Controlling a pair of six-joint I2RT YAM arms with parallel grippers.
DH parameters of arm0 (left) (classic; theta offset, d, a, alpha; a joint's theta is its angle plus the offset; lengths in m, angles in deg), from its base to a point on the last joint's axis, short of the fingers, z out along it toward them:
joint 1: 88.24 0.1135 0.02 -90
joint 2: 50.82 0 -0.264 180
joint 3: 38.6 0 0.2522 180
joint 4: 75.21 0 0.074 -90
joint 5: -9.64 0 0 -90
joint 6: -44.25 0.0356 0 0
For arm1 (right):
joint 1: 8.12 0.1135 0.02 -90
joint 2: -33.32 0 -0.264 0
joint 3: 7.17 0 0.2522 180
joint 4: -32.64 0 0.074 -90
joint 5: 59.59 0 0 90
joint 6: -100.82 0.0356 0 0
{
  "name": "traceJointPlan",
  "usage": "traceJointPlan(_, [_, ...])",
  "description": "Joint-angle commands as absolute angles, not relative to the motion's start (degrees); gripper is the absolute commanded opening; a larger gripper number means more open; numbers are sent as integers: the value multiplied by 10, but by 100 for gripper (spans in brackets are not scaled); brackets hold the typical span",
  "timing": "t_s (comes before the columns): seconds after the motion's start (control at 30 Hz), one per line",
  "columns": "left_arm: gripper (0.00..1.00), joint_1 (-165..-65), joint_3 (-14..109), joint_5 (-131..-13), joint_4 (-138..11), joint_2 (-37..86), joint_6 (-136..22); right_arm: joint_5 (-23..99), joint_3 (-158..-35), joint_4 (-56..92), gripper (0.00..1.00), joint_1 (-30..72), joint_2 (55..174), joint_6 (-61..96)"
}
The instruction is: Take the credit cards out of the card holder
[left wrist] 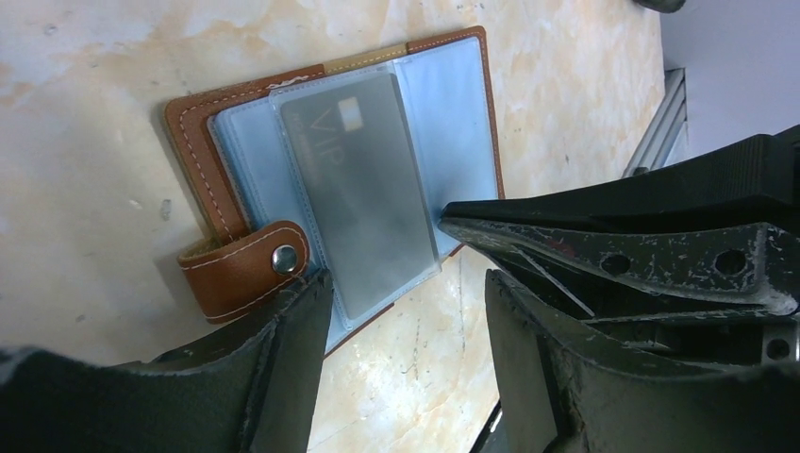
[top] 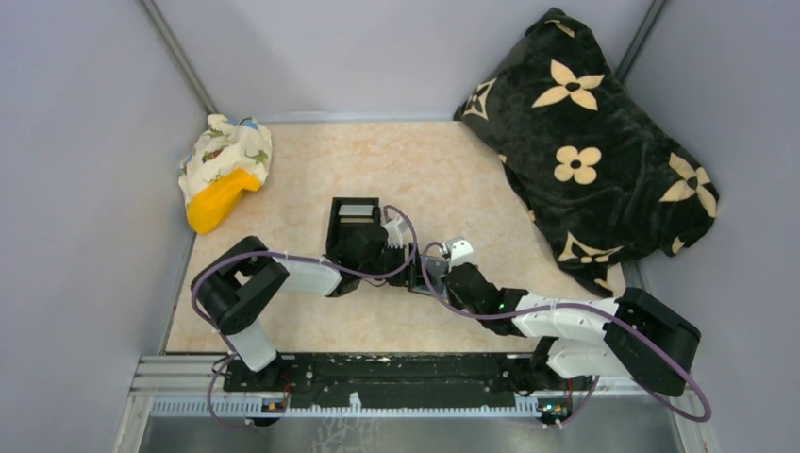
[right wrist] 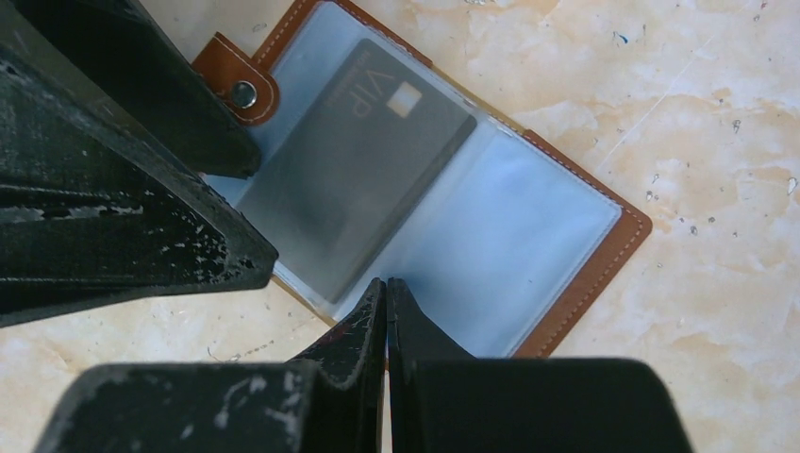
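The card holder (left wrist: 236, 160) lies open on the beige table: brown stitched leather, blue-grey clear sleeves, a snap tab (left wrist: 247, 267) on one edge. A grey card (left wrist: 363, 189) marked VIP sits in a sleeve. My left gripper (left wrist: 406, 283) is open, one finger by the tab and the other past the holder's near edge, with nothing between them. My right gripper (right wrist: 387, 283) is shut, its tip resting on a sleeve of the card holder (right wrist: 509, 236) beside the grey card (right wrist: 354, 179). In the top view both grippers meet mid-table and hide most of the holder.
A black blanket with cream flowers (top: 594, 142) fills the back right corner. A white patterned cloth with a yellow object (top: 225, 175) lies at the back left. A metal rail (left wrist: 660, 123) marks the table's edge well away from the holder.
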State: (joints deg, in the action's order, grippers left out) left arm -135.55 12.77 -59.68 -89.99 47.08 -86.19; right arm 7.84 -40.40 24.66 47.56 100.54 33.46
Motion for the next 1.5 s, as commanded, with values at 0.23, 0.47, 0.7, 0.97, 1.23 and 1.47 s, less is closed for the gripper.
traceJointPlan(0.23, [67,-1371,119,-557,-972,495,-909,98,-385,284,0,472,1007,345])
traceJointPlan(0.47, [67,-1372,112,-523,-1040,510,-945,107,-375,299,0,468,1005,349])
traceJointPlan(0.7, [66,-1376,112,-492,-1113,530,-988,114,-364,302,0,462,990,353])
traceJointPlan(0.97, [66,-1380,121,-488,-1136,520,-1005,124,-359,315,0,459,995,354])
traceJointPlan(1.23, [66,-1380,138,-487,-1139,527,-1011,135,-359,329,0,459,1005,354])
traceJointPlan(1.47, [66,-1382,155,-487,-1142,548,-1015,133,-355,327,0,459,985,359])
